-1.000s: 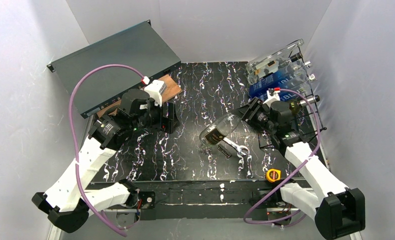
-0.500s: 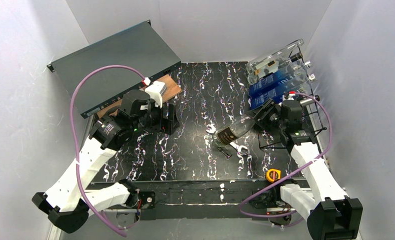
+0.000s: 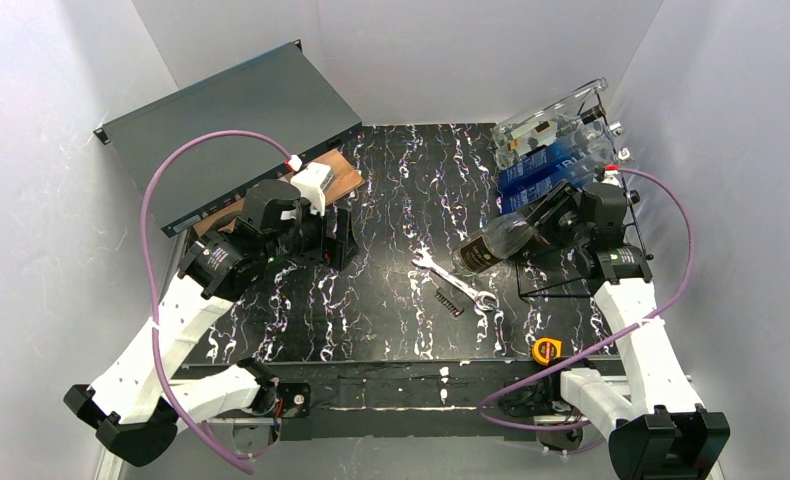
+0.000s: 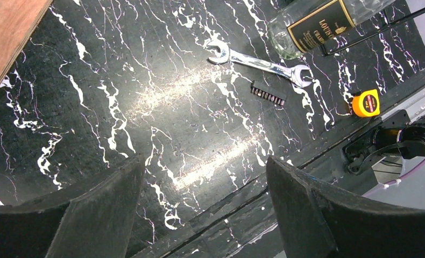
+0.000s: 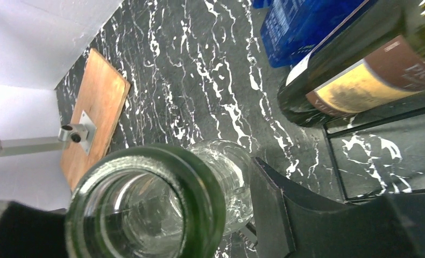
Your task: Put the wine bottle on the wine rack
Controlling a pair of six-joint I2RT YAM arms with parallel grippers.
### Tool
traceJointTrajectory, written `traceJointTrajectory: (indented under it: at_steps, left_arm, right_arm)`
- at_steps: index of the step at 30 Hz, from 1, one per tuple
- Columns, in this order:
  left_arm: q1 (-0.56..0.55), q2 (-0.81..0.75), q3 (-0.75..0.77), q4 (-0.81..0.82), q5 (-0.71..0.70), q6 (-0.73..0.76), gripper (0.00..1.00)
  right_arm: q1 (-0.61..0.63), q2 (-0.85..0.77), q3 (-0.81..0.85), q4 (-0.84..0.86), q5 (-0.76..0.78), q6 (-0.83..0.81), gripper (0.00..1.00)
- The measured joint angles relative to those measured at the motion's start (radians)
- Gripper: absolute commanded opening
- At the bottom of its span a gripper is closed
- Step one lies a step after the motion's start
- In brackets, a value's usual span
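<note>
Right end effector [image 3: 543, 222] grips the neck of the wine bottle [image 3: 491, 245], whose black label reads "LOUIS" above "CHAMP…". The bottle lies slanted at centre right of the overhead view, its base over the black, white-veined surface [image 3: 391, 190], beside the left edge of the wine rack [image 5: 382, 115]. A racked bottle [image 5: 361, 70] shows "PR…". Left end effector [image 4: 205, 209] hangs open over bare surface at centre left. White walls [image 3: 421, 50] enclose the scene.
</note>
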Motion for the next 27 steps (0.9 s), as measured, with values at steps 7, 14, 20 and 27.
traceJointTrajectory:
  at_steps: [7,14,20,27]
  left_arm:
    - [0.0,-0.011,-0.013,0.0,0.0,0.006,0.82]
    - [0.0,-0.032,-0.017,-0.001,0.0,0.013,0.82]
    - [0.0,-0.034,-0.017,-0.009,0.0,0.018,0.82]
    - [0.0,-0.036,-0.031,-0.01,0.0,0.014,0.82]
  right_arm:
    - [-0.012,0.0,0.047,-0.069,0.102,-0.048,0.01]
    - [-0.034,0.0,0.078,-0.148,0.205,-0.084,0.01]
    - [-0.054,0.008,0.11,-0.212,0.274,-0.114,0.01]
    - [-0.061,0.018,0.149,-0.251,0.341,-0.138,0.01]
